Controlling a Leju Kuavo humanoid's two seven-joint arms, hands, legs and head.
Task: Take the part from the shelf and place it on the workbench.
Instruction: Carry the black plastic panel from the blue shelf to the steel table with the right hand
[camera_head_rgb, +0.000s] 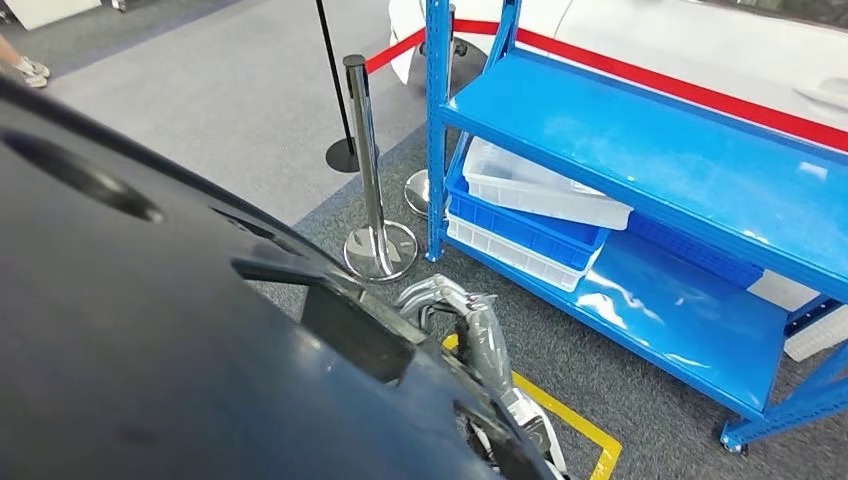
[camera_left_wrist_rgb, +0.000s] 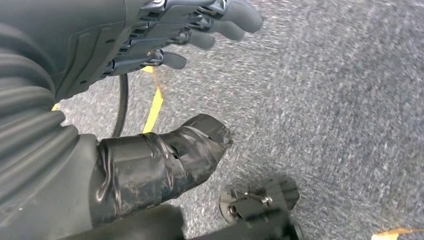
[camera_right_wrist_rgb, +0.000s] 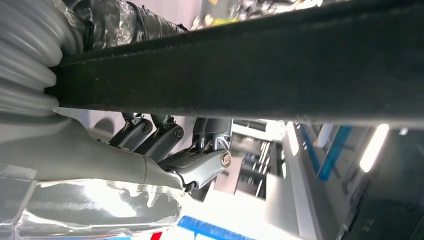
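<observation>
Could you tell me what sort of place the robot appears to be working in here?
Probably a showroom or exhibition-hall demo area set up like a workshop: a blue metal shelf rack holding stacked plastic bins, chrome stanchions with a red rope barrier, and grey carpet marked with yellow floor tape.

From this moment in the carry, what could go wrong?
The large black part blocks much of the head view, so the stanchion and blue shelf beside it could be clipped. The right hand grips only the part's edge; it might slip. The left hand hangs free, giving no support.
</observation>
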